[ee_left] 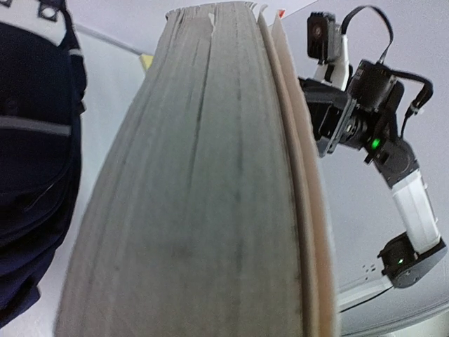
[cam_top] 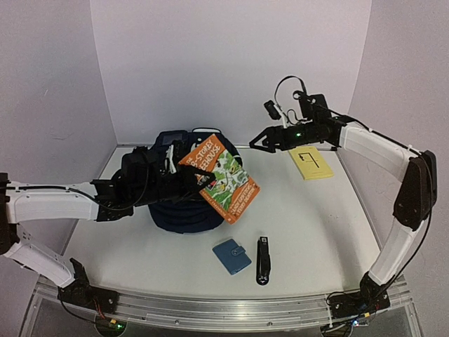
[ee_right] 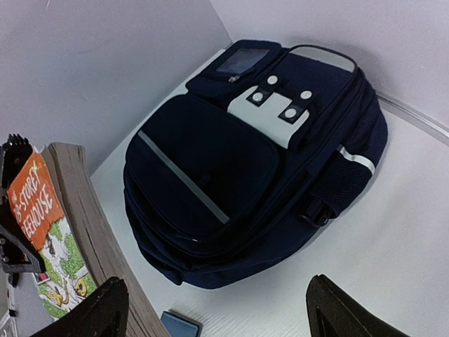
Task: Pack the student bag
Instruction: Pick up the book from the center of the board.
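Note:
The student bag (cam_top: 175, 214), dark navy with thin white stripes and white patches, lies on the table at the left middle; the right wrist view shows it whole (ee_right: 245, 161) with its zips shut. Just above it hangs a thick book (cam_top: 222, 175) with an orange and green cover, tilted, and my left gripper (cam_top: 191, 179) is shut on its left edge. The book's grey page edges (ee_left: 196, 196) fill the left wrist view and hide the fingers. My right gripper (cam_top: 258, 142) hovers open and empty to the book's right, well above the table (ee_right: 216, 284).
A yellow notepad (cam_top: 310, 163) lies at the back right under the right arm. A small light-blue wallet (cam_top: 231, 255) and a black oblong object (cam_top: 263, 260) rest near the front middle. White walls close in the table's back and sides.

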Available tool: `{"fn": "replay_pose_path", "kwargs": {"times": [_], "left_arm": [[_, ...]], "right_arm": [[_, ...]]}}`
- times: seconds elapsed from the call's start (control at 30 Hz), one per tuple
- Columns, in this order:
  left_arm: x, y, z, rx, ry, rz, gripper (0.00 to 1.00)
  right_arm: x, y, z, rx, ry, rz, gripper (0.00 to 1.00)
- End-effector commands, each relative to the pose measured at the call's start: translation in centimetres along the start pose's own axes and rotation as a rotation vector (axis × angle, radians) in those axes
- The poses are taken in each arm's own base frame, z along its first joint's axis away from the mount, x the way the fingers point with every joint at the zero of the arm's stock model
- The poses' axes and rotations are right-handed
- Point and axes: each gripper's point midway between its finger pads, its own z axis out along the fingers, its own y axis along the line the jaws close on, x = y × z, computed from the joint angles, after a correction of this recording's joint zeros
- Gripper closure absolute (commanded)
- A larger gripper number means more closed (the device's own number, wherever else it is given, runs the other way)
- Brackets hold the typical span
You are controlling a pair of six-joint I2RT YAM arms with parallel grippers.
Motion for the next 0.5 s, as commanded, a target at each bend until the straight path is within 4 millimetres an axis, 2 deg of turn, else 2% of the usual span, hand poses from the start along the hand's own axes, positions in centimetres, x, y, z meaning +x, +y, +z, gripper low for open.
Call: {"fn": "replay_pose_path", "kwargs": {"times": [0.0, 0.1, 0.13, 0.27, 0.37, 0.47], "left_arm": [[0.2, 0.2, -4.2, -0.053, 0.006, 0.057, 1.00], [-0.2, 1.3, -6.0, -0.135, -0.024, 0.067, 1.00], [-0.4, 1.3, -6.3, -0.143, -0.035, 0.070, 1.00], [-0.2, 2.1, -7.6, -0.178, -0.050, 0.068, 1.00], [-0.2, 2.3, -8.2, -0.180, -0.062, 0.065, 1.00], [-0.1, 2.3, -8.6, -0.173, -0.066, 0.062, 1.00]], "right_arm": [[1.6, 1.9, 3.3, -0.008, 0.106, -0.211, 0.15], [2.4, 3.0, 5.8, 0.003, 0.152, -0.307, 0.15], [2.2, 2.8, 6.6, 0.016, 0.156, -0.288, 0.14], [0.9, -0.5, 10.2, 0.096, 0.145, -0.132, 0.11], [0.6, -1.5, 12.7, 0.082, 0.136, -0.011, 0.10], [0.1, -3.4, 15.0, 0.109, 0.116, 0.090, 0.10]]}}
